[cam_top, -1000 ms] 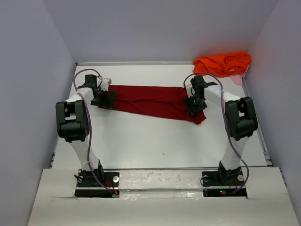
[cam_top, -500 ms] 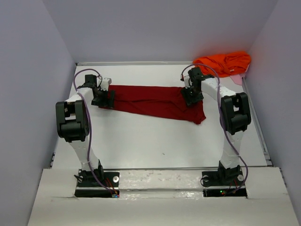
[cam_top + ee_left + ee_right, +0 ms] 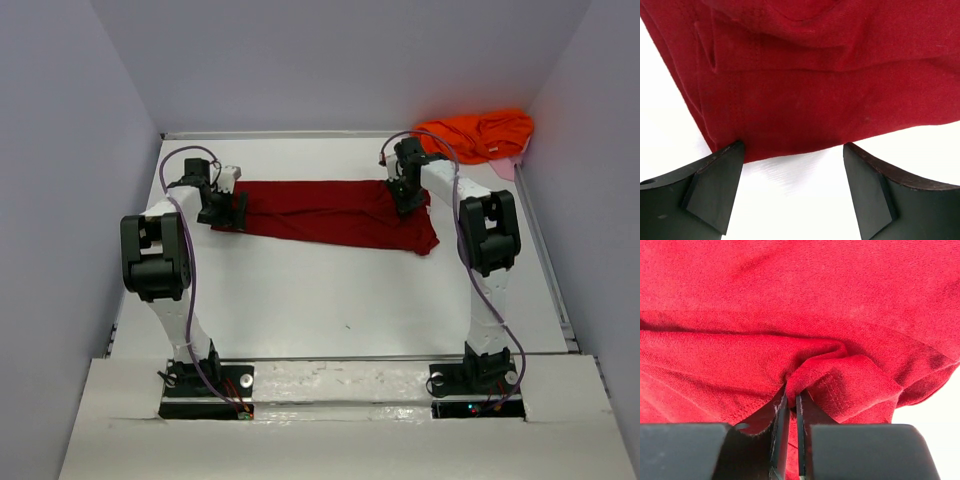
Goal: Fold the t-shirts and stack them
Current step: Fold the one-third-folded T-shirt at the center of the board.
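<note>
A dark crimson t-shirt (image 3: 330, 212) lies stretched left to right across the far half of the table, folded into a long strip. My right gripper (image 3: 404, 195) is at its right end, shut on a pinched fold of the red cloth (image 3: 812, 375). At the shirt's left end my left gripper (image 3: 224, 210) stands open. Its fingers (image 3: 715, 187) straddle bare table just short of the hem (image 3: 790, 150), with nothing between them. The bright orange t-shirt (image 3: 475, 134) lies crumpled in the far right corner.
Grey walls close in the white table (image 3: 330, 300) on the left, back and right. A pale pink scrap (image 3: 505, 168) peeks out beside the orange shirt. Both arm bases sit at the near edge.
My right gripper moved toward the far side along the shirt's right end and closed on a fold of it. The shirt's right end shifted slightly. The left arm stayed put.
</note>
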Available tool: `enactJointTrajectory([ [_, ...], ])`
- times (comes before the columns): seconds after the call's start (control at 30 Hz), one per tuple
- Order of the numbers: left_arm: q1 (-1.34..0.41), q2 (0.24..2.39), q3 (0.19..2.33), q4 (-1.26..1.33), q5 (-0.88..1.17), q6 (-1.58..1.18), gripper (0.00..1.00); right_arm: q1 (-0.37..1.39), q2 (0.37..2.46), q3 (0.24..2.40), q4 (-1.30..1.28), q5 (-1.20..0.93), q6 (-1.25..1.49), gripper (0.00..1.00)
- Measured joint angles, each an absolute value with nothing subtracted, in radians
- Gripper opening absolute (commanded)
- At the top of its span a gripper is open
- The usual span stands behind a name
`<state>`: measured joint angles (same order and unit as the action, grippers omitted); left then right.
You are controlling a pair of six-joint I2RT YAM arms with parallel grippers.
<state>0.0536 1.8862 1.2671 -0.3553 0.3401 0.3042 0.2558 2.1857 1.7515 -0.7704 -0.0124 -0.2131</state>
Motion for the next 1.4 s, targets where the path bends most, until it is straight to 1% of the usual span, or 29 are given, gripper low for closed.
enactJointTrajectory([
  [0.2,0.052,1.886,1.257,-0.350,0.339,0.304,0.89,0.255,2.182,1.752,-0.770,-0.006,-0.217,0.04],
  [0.33,0.051,1.886,1.257,-0.348,0.339,0.304,0.89,0.255,2.153,1.734,-0.771,0.004,-0.224,0.05],
  [0.4,0.048,1.886,1.257,-0.348,0.339,0.304,0.89,0.255,2.135,1.732,-0.774,0.012,-0.229,0.00],
  [0.7,0.039,1.886,1.257,-0.348,0.336,0.305,0.89,0.255,2.088,1.739,-0.776,0.025,-0.233,0.00],
  [0.9,0.039,1.886,1.256,-0.348,0.336,0.305,0.89,0.255,2.089,1.810,-0.800,0.031,-0.233,0.00],
  [0.93,0.039,1.886,1.255,-0.348,0.336,0.305,0.89,0.255,2.090,1.837,-0.806,0.030,-0.233,0.04],
  [1.0,0.038,1.886,1.254,-0.347,0.336,0.305,0.89,0.255,2.091,1.878,-0.810,0.031,-0.233,0.05],
  [1.03,0.038,1.886,1.253,-0.344,0.336,0.305,0.89,0.255,2.093,1.894,-0.810,0.031,-0.233,0.07],
  [1.07,0.038,1.886,1.251,-0.342,0.336,0.305,0.89,0.255,2.098,1.922,-0.812,0.031,-0.233,0.11],
  [1.1,0.038,1.886,1.251,-0.341,0.336,0.305,0.89,0.255,2.102,1.938,-0.812,0.031,-0.233,0.22],
  [1.2,0.038,1.886,1.251,-0.341,0.336,0.305,0.89,0.255,2.129,1.980,-0.822,0.031,-0.237,0.29],
  [1.23,0.038,1.886,1.251,-0.340,0.336,0.305,0.89,0.255,2.143,1.992,-0.823,0.035,-0.236,0.39],
  [1.27,0.038,1.886,1.251,-0.340,0.336,0.305,0.89,0.255,2.151,1.998,-0.824,0.037,-0.236,0.44],
  [1.37,0.038,1.886,1.250,-0.340,0.336,0.305,0.89,0.255,2.191,2.006,-0.831,0.051,-0.238,0.56],
  [1.4,0.038,1.886,1.250,-0.340,0.336,0.305,0.89,0.254,2.204,2.006,-0.833,0.057,-0.238,0.57],
])
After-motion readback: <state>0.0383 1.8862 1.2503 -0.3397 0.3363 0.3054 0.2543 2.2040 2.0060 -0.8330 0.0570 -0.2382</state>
